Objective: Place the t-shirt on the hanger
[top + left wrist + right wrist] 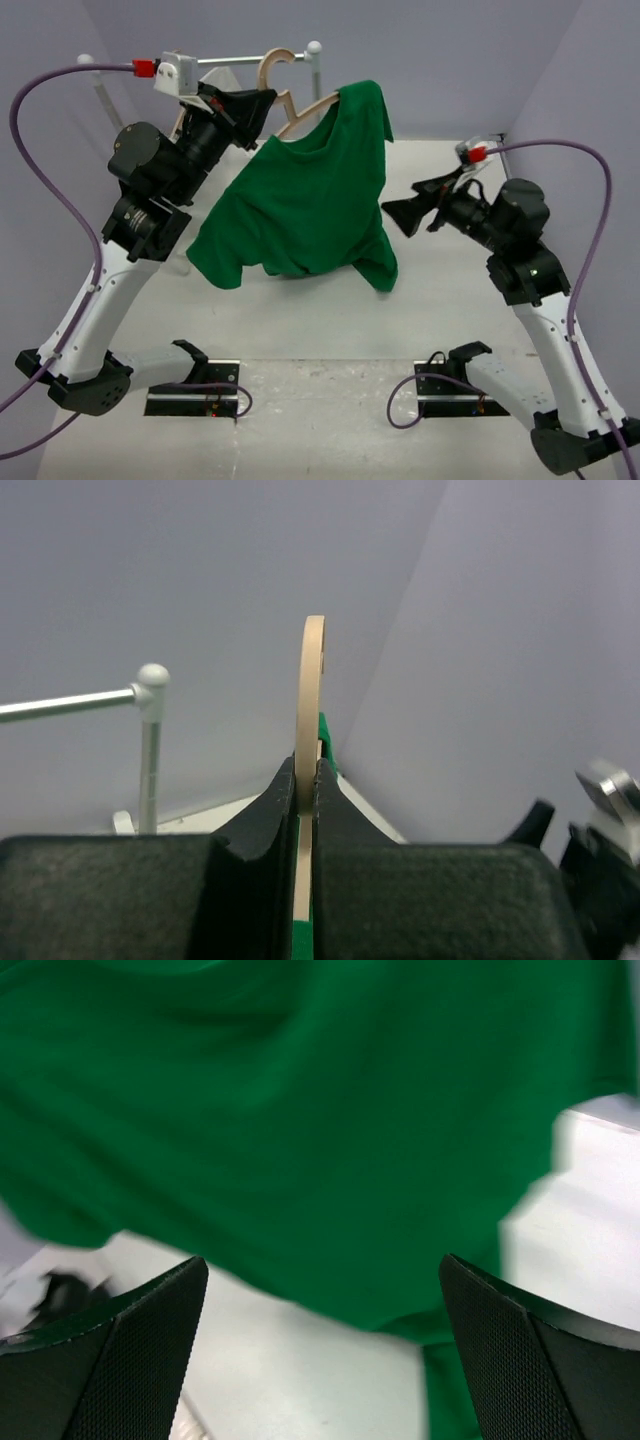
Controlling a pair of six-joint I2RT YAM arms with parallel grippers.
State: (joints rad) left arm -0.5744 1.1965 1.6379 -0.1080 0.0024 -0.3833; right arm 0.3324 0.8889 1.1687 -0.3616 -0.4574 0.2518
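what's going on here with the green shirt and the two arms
The left gripper is shut on the wooden hanger, holding it up in the air close to the metal rack at the back. The green t-shirt hangs from the hanger, sitting lopsided, with part of one wooden arm showing bare by the collar. The right gripper is open beside the shirt's lower right edge and grips nothing.
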